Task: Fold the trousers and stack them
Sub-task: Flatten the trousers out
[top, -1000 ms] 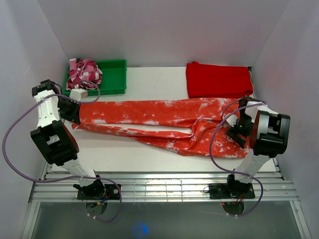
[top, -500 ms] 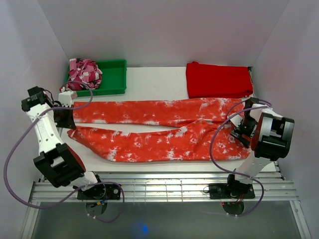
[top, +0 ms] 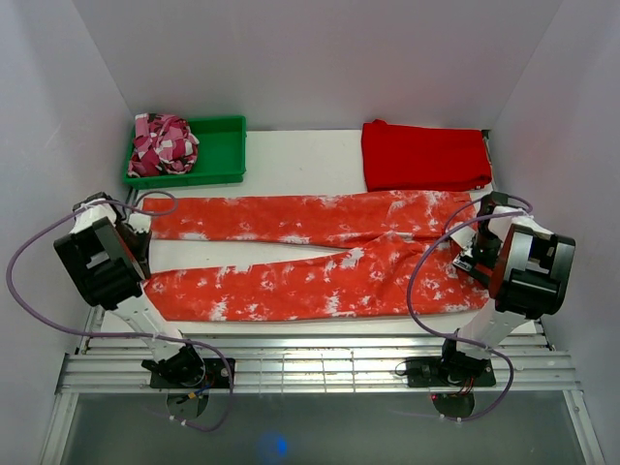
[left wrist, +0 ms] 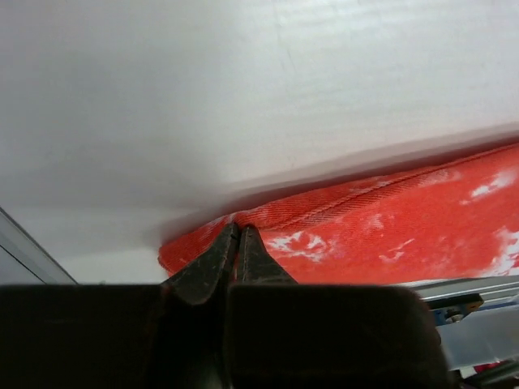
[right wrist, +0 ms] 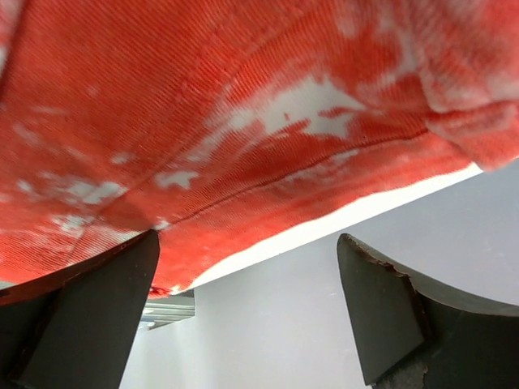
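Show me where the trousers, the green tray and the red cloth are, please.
trousers [top: 291, 218]: top view, on the far leg, about halfway along.
green tray [top: 221, 145]: top view, on the bare floor of its right half.
red cloth [top: 424, 155]: top view, on the middle of its folded surface.

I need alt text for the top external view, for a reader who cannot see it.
Orange-red trousers speckled with white lie spread across a table, legs pointing left; the left end effector is at the cuffs and the right end effector at the waist. Behind them are a green tray holding a pink patterned cloth and a folded plain red cloth.
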